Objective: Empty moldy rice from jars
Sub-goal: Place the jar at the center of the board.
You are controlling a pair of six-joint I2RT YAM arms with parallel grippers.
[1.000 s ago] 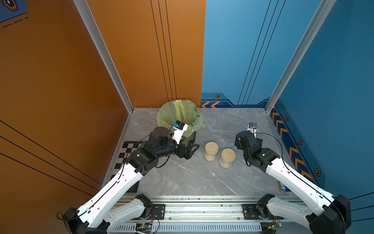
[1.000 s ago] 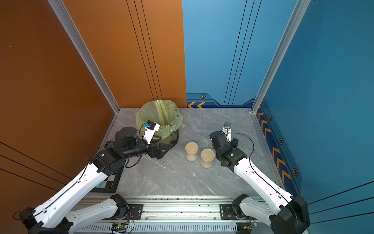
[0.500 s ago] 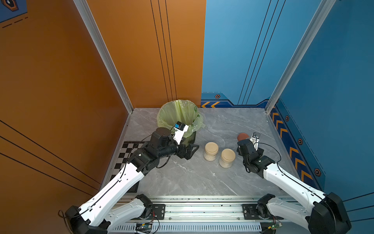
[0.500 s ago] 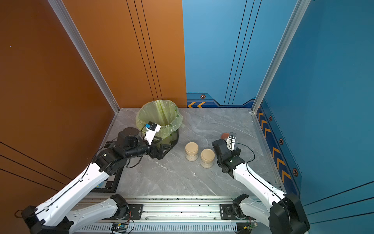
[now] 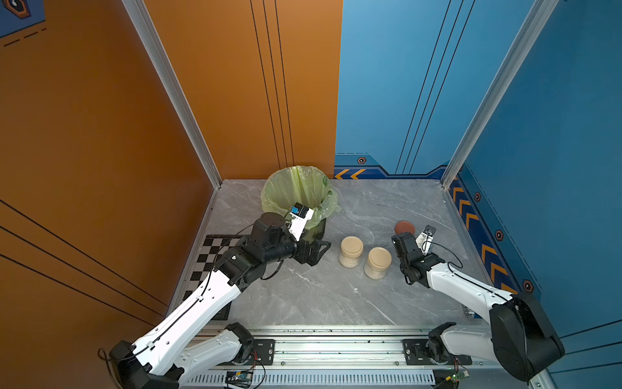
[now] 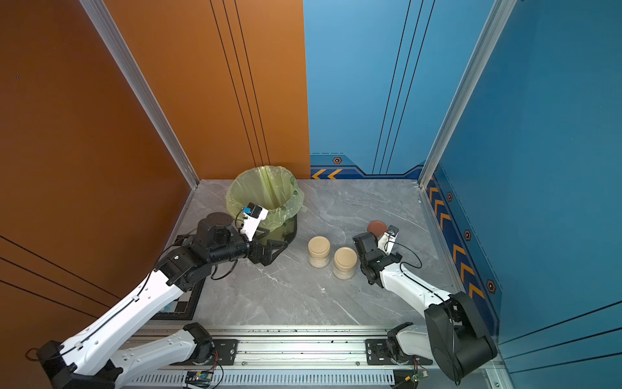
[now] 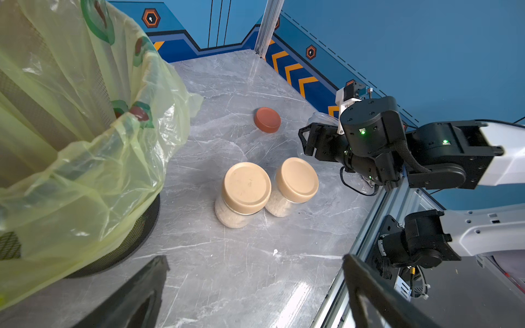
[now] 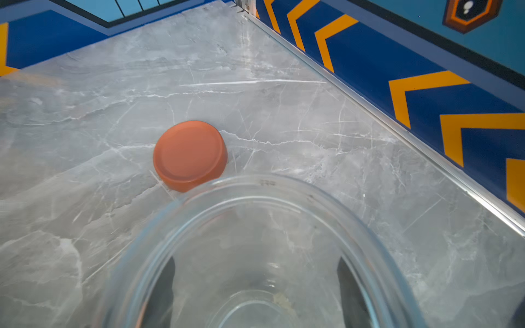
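Grey marble tabletop (image 5: 303, 303) fills the cell between an orange wall (image 5: 101, 134) and a blue wall (image 5: 555, 134). Clock directions are read in a top view, with the rail (image 5: 336, 347) at 6. The right gripper (image 8: 255, 264) is clamped on an empty jar (image 8: 264, 183). Its fingers show through the clear wall on either side, there are no grains inside, and the mouth is turned back toward the arm. Whether its base rests on the tabletop I cannot tell. The left gripper (image 7: 255, 258) is spread wide and holds nothing.

Between them stand two full jars, upright and touching or nearly so, with beige lids (image 7: 246, 186) on and moldy rice (image 7: 230, 218) filling their lower walls. The nearer jar (image 5: 377, 264) lies at 8 o'clock from the right gripper, just beside that wrist. The farther jar (image 5: 351, 252) lies at 3 o'clock from the left gripper, a little apart. Each arm has one in reach, I judge.

Beyond, the reddish-brown lid (image 5: 404, 227) lies flat at 12 o'clock from the right wrist, near the held jar's rim. The bin (image 5: 269, 198), green-bagged, sits at 10 o'clock from the jars. The left gripper is in front of it, leaving its mouth open to reach from the right.
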